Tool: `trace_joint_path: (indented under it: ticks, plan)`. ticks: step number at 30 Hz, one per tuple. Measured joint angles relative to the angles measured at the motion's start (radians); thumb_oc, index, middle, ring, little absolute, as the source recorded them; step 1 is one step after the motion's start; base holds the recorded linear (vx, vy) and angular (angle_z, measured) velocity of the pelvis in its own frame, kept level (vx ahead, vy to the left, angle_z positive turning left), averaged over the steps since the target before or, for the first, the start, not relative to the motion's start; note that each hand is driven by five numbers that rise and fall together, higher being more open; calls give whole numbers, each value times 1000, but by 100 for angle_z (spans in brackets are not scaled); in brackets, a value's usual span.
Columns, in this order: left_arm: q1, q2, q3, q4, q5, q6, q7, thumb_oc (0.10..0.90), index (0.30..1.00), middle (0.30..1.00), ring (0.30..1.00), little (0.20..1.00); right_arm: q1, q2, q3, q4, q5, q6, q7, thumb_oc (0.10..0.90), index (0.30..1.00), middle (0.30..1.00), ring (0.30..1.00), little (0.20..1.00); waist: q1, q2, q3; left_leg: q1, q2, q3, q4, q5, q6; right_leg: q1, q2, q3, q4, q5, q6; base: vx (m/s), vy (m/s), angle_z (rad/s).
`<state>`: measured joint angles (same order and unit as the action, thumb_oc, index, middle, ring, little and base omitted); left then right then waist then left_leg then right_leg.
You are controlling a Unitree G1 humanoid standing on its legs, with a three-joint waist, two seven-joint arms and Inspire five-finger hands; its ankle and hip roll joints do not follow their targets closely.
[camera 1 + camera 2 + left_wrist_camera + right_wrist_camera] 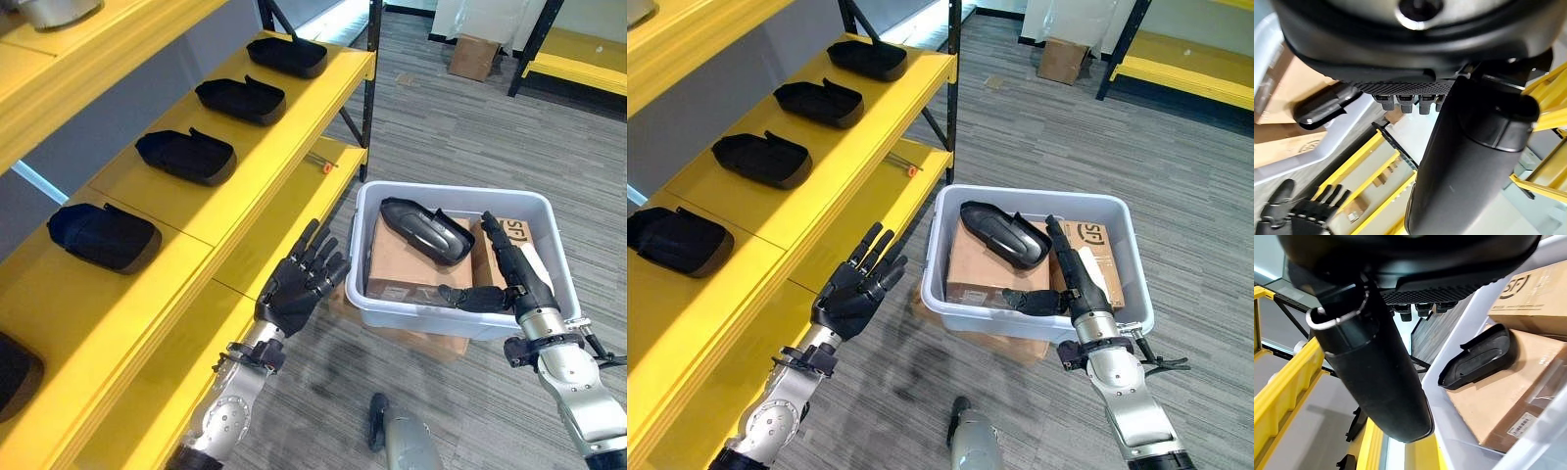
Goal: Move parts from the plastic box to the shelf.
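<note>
Box (534,211): pale grey plastic, right of centre in the eye views, standing on a brown cardboard carton just off the shelf's lower right corner. Holds two cardboard cartons: a large one (402,264) at its left, a smaller one (509,245) at its right.

Part in box (428,228): one black moulded shell, lying tilted across the top of the large carton, upper middle of the box. Seen also in the right wrist view (1481,357), hollow side showing.

Shelf (186,235): yellow, running diagonally from lower left to upper centre of the frame, black upright (372,88) at its far end. Four parts spaced apart in a row on it: (103,237), (186,157), (240,100), (286,56). Edge of a fifth dark shape at the lower left border, too cropped to identify. Small orange-tipped item (326,166) on the lower tier.

Left hand (299,279): centre of frame, between shelf edge and box, fingers straight and spread, grasping nothing, clear of both.

Right hand (509,269): over the box's right half, fingers extended above the smaller carton, thumb out toward the large carton, released; contact with the cartons cannot be told. Apart from the part.

Brown carton (473,56): on floor, upper right of frame, beside a second yellow rack (578,59).
</note>
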<state>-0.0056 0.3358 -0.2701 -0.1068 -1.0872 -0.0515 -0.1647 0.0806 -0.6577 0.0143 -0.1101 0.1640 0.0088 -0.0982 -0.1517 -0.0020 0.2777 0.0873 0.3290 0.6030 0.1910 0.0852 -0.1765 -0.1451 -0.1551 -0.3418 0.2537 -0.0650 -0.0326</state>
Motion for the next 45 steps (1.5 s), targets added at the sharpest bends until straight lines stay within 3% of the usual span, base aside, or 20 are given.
trace_joint_path:
  ticks: [1, 3, 5, 7, 8, 9, 11, 14, 17, 21, 27, 31, 34, 37, 39, 41, 43, 45]
  plan:
    - [7, 1, 0, -8, 0, 0, 0, 900, 1000, 1000, 1000, 1000, 11, 7, 0, 0, 3, 0, 0, 900, 1000, 1000, 1000, 1000, 4, -1, 0, -10, -18, -1, -1, -24, 9, 19, 4, -7, -31, 13, 1, 123, -31, 17]
    - [47, 4, 3, -29, -1, 1, -3, 900, 1000, 1000, 1000, 1000, 43, 48, 4, 0, 7, 0, -8, 900, 1000, 1000, 1000, 1000, 35, -2, 0, -57, -114, -58, -30, -76, 59, 70, 14, -8, -101, 44, 5, 91, -22, -5]
    - [121, 1, 28, -29, -2, 3, -11, 900, 1000, 1000, 1000, 1000, 48, 103, 33, 0, 16, -1, -20, 900, 1000, 1000, 1000, 1000, 86, -6, 3, -121, -232, -187, -108, -100, 112, 102, 24, 29, -149, 66, 16, 70, -36, -46]
    - [163, 1, 49, -26, -2, 4, -21, 900, 1000, 1000, 1000, 1000, 50, 121, 55, 0, 36, -3, -21, 900, 1000, 1000, 1000, 1000, 123, 14, -4, -159, -267, -259, -144, -81, 143, 103, 39, 61, -153, 64, 24, 111, -8, -69]
    - [202, -4, 81, -22, -1, 6, -33, 900, 1000, 1000, 1000, 1000, 51, 125, 82, 6, 46, -3, -19, 900, 1000, 1000, 1000, 1000, 158, 17, -6, -156, -270, -307, -143, -32, 203, 103, 58, 95, -144, 49, 45, 105, 28, -78]
    - [233, -7, 121, -19, -1, 7, -47, 900, 1000, 1000, 1000, 1000, 55, 140, 107, 4, 46, -4, -20, 900, 1000, 1000, 1000, 1000, 161, -10, -14, -142, -283, -299, -150, -52, 203, 106, 51, 113, -146, 44, 51, 88, 38, -59]
    - [239, 6, 150, -18, -1, 10, -48, 900, 1000, 1000, 1000, 1000, 54, 148, 121, 0, 48, -7, -20, 900, 1000, 1000, 1000, 1000, 174, -31, -25, -136, -292, -268, -171, -46, 194, 104, 43, 112, -142, 42, 60, 77, 31, -25]
    - [207, 13, 172, -12, 1, 10, -52, 900, 1000, 1000, 1000, 1000, 23, 153, 121, -2, 54, -10, -27, 900, 1000, 1000, 1000, 1000, 180, -42, -31, -65, -342, -255, -237, -39, 205, 149, 4, 113, -173, 63, 96, 105, 27, -2]
    - [175, 13, 146, -13, 3, 10, -71, 900, 1000, 1000, 1000, 1000, 15, 172, 121, -1, 54, -8, -37, 900, 1000, 1000, 1000, 1000, 178, -61, -46, -37, -349, -259, -269, -32, 217, 190, 11, 113, -219, 79, 124, 141, 13, 1]
    - [178, 13, 114, -20, 6, 21, -81, 900, 1000, 1000, 1000, 1000, 12, 192, 121, -1, 54, -5, -39, 900, 1000, 1000, 1000, 1000, 155, -71, -74, -28, -340, -262, -268, -31, 220, 222, 29, 112, -266, 85, 120, 79, 25, -2]
    - [192, 13, 117, -20, 6, 32, -83, 900, 1000, 1000, 1000, 1000, 10, 191, 121, -1, 49, -3, -32, 900, 1000, 1000, 1000, 1000, 154, -69, -75, -20, -321, -258, -268, -32, 219, 241, 52, 111, -297, 91, 113, 75, 85, -5]
    - [194, 13, 117, -20, 4, 32, -90, 900, 1000, 1000, 1000, 1000, -21, 184, 121, -1, 27, 0, -24, 900, 1000, 1000, 1000, 1000, 155, -68, -74, -14, -315, -250, -269, -33, 216, 237, 55, 108, -284, 91, 113, 38, 167, -5]
    - [193, 17, 116, -17, 13, 32, -119, 900, 1000, 1000, 1000, 1000, -57, 164, 124, 1, 13, 7, -25, 900, 1000, 1000, 1000, 1000, 158, -65, -73, -15, -313, -223, -268, -34, 217, 187, 49, 85, -201, 78, 120, -41, 126, -21]
    - [185, 36, 115, 1, 28, 32, -154, 900, 1000, 1000, 1000, 1000, -88, 143, 124, 6, 12, 9, -35, 900, 1000, 1000, 1000, 1000, 157, -56, -66, -14, -290, -204, -260, -41, 228, 48, 4, 32, 68, 48, 157, -8, -50, -23]
    - [175, 42, 118, 31, 35, 32, -160, 900, 1000, 1000, 1000, 1000, -86, 130, 123, 15, 3, -2, -41, 900, 1000, 1000, 1000, 1000, 159, -56, -60, -33, -278, -189, -214, -65, 240, 5, -80, -33, 192, 17, 159, 46, -301, -11]
    - [175, 44, 118, 48, 36, 29, -160, 900, 1000, 1000, 1000, 1000, -79, 131, 123, 25, -4, -20, -41, 900, 1000, 1000, 1000, 1000, 169, -56, -60, -46, -269, -192, -188, -87, 234, 16, -133, -16, 160, 21, 163, 74, -347, -10]
    - [175, 44, 113, 69, 42, 26, -160, 900, 1000, 1000, 1000, 1000, -67, 135, 124, 26, -8, -30, -37, 900, 1000, 1000, 1000, 1000, 180, -56, -59, -56, -261, -206, -179, -87, 229, 60, -169, 37, 58, 62, 207, 103, -344, 6]
    - [176, 55, 98, 88, 43, 21, -161, 900, 1000, 1000, 1000, 1000, -47, 142, 124, 27, -7, -31, -36, 900, 1000, 1000, 1000, 1000, 180, -60, -57, -63, -250, -243, -173, -83, 221, 137, -214, 103, -79, 119, 223, 64, -314, 29]
